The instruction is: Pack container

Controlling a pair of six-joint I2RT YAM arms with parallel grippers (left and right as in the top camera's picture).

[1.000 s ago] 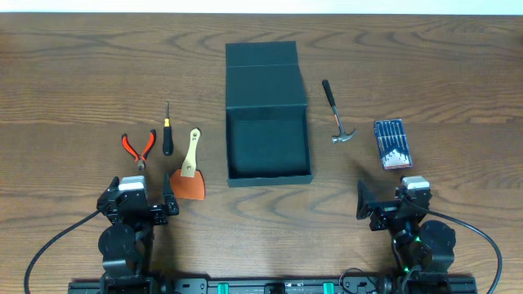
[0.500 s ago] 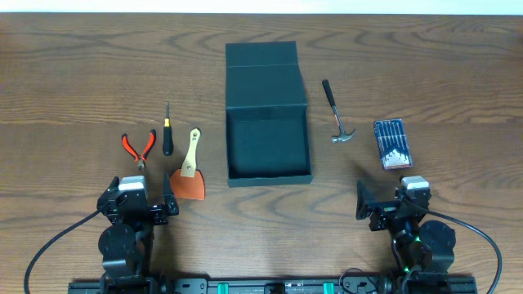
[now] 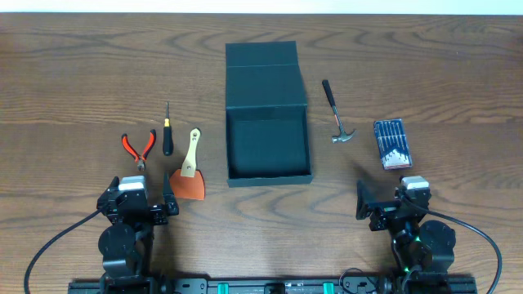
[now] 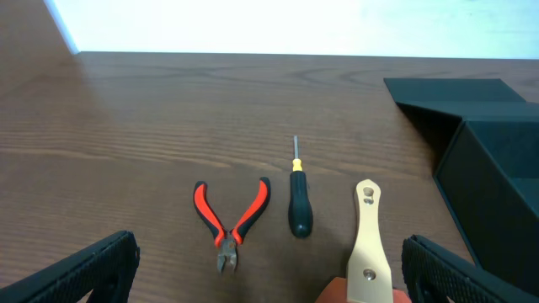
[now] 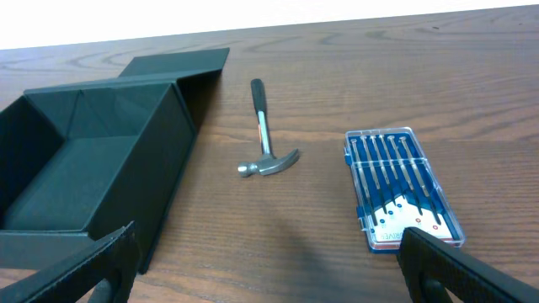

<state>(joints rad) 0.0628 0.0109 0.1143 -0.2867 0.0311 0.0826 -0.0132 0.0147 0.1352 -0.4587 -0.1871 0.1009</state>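
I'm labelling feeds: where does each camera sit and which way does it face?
Overhead: above the table, looking down; left arm and right arm at bottom.
Left wrist: on left arm, facing pliers, screwdriver, scraper; open left tool's tips show.
Right wrist: on right arm, facing hammer, blue case; open right tool's tips show.
Both wrist views share the box.

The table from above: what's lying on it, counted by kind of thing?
container: 1
pliers: 1
screwdriver: 1
scraper: 1
hammer: 1
case of small screwdrivers: 1
Total: 6
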